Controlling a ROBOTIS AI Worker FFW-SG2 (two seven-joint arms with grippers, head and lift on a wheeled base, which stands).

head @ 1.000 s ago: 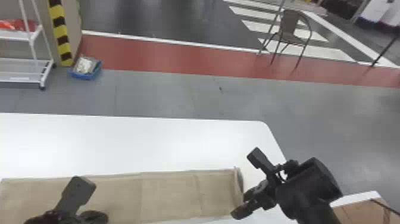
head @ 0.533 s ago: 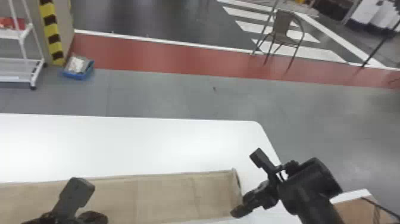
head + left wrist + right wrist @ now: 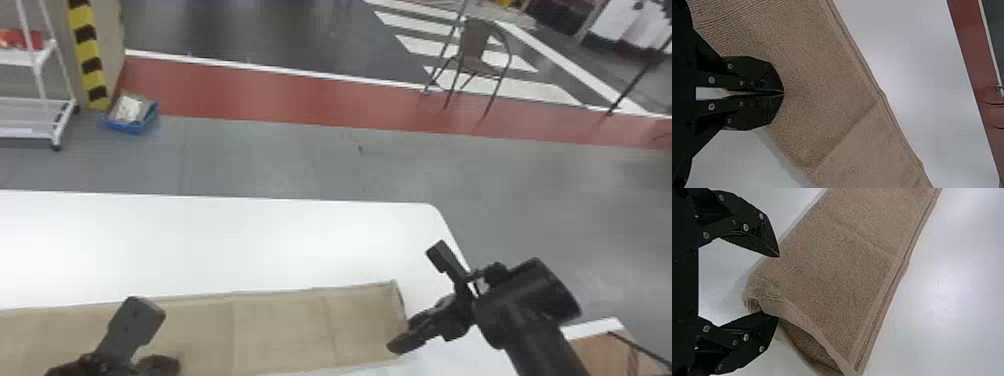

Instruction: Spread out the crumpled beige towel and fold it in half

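Head view: towel (image 3: 280, 325) lies flat as a long, narrow strip on the near part of the white table (image 3: 200, 240), R end near the table's R side. Far edge fairly straight; faint creases run across it.

My L gripper (image 3: 159, 365) is over the strip, well apart from that R end. L wrist view adds what the head view leaves vague: L gripper (image 3: 783, 93) closed, fingertips meeting, w/ towel surface beyond them. Can't tell if tips touch the cloth; no cloth seen pinched at the tips. Same view gives the weave close up, a clear crosswise crease & layered edging along one long side.

My R gripper (image 3: 412, 332) is at the strip's R end. R wrist view has it plainly: R gripper (image 3: 778, 288) part open, fingers well apart, a corner of the towel end between them. One fingertip is at the towel's long edge, the other against the loose end. Head view gives that end as a plain short edge w/ a dark line; R wrist view resolves it into separate layers, hem lifted & gaping, fuzzy bit at the corner.

Bkgd, head view: chair (image 3: 475, 55) on the far floor, blue bin (image 3: 132, 125) beside the white rack (image 3: 37, 65), at L.
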